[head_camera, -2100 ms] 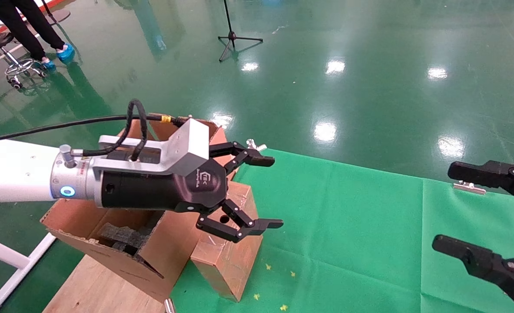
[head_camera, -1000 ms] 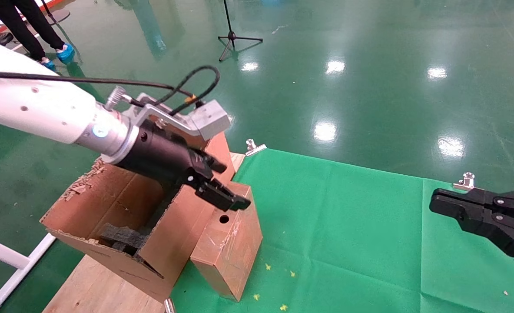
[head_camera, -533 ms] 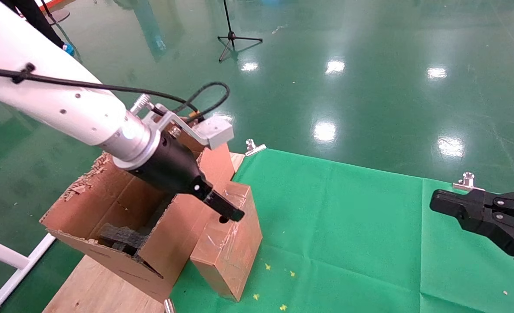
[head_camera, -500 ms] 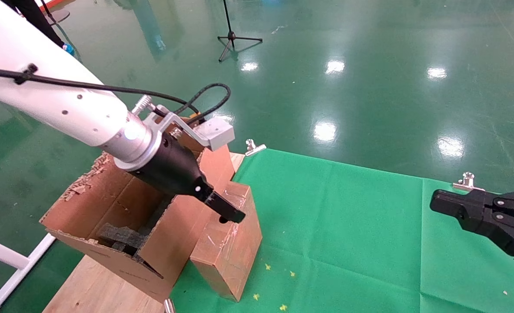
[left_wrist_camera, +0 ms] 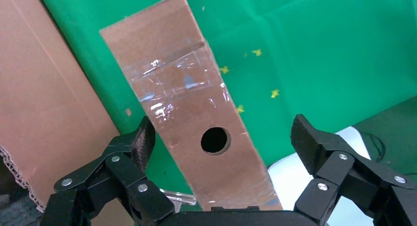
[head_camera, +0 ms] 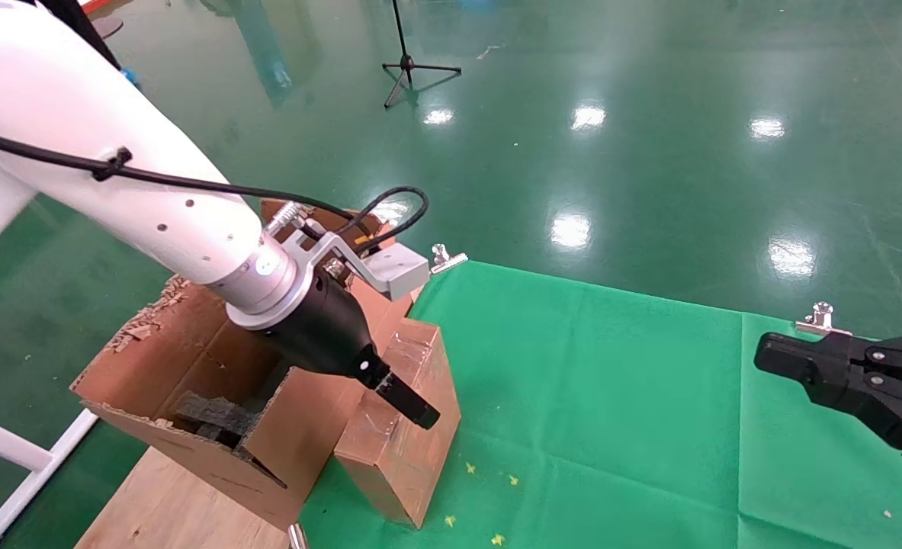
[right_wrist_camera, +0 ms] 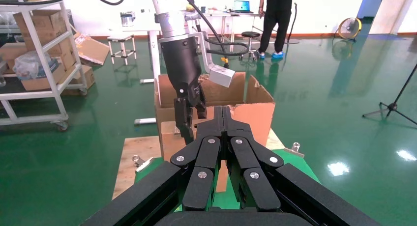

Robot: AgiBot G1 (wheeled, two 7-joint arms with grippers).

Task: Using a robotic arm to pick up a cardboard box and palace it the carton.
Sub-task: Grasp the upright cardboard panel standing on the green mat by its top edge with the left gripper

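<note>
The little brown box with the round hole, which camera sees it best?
The left wrist view. The cardboard box fills the middle there, its hole and shiny tape plain, between the left gripper's open fingers. In the head view the arm covers part of the box. In the right wrist view the shut right gripper hides most of it.

Glossy green floor (head_camera: 649, 152), tripod stand (head_camera: 412, 65), metal shelving (right_wrist_camera: 39, 64)

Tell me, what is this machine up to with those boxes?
The robot's left hand is open and lowered around the small cardboard box, one finger on each side, not yet closed on it. The box stands on the green cloth against the big carton. The right hand waits shut at the side.
</note>
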